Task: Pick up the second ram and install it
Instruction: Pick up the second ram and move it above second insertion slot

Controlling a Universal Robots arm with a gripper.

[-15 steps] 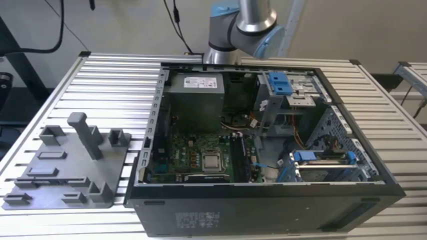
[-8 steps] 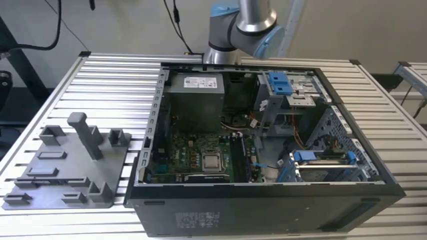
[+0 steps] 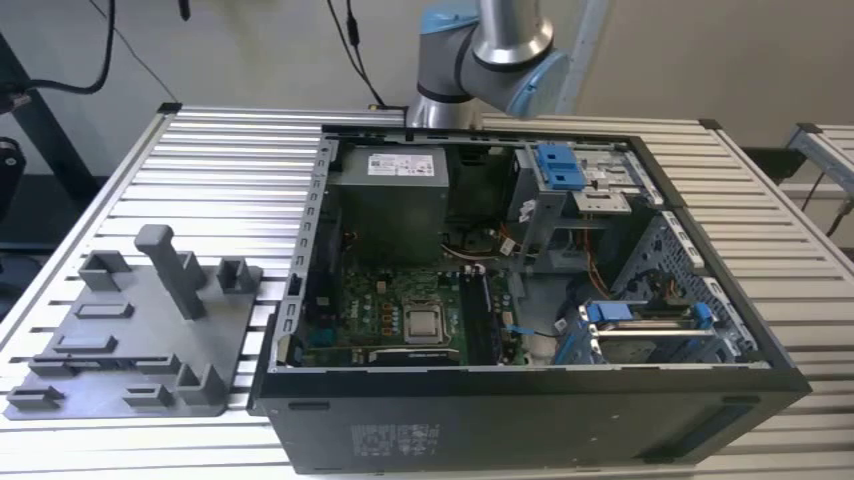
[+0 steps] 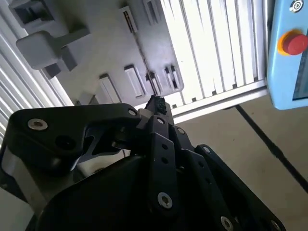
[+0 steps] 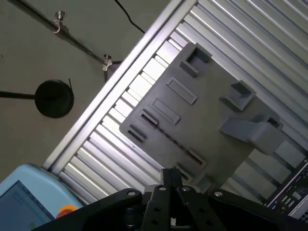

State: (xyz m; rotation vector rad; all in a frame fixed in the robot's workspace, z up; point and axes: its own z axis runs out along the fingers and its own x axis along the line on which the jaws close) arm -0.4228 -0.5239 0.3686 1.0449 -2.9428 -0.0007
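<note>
The end effector (image 4: 155,102), its fingertips pressed together, faces the grey fixture tray (image 5: 207,125). The tray lies on the worktop (image 3: 214,170), at the exterior view's lower left.

- table (image 3: 227,170): silver, ribbed in parallel slats.
- tray (image 3: 134,340): plain matt grey.
- computer case (image 3: 534,430): black.
- circuit board (image 3: 387,310): green.
- power box (image 3: 387,205): grey.
- clips (image 3: 561,165): blue.
- gripper (image 4: 156,103): black.
- control panel (image 4: 288,77): light blue, with a red button (image 4: 293,42).
- floor (image 4: 250,159): beige, one dark line.

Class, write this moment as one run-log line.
gripper: shut, aimed at grey tray | grey tray: on table, beside computer case | computer case: open, lying on table
</note>
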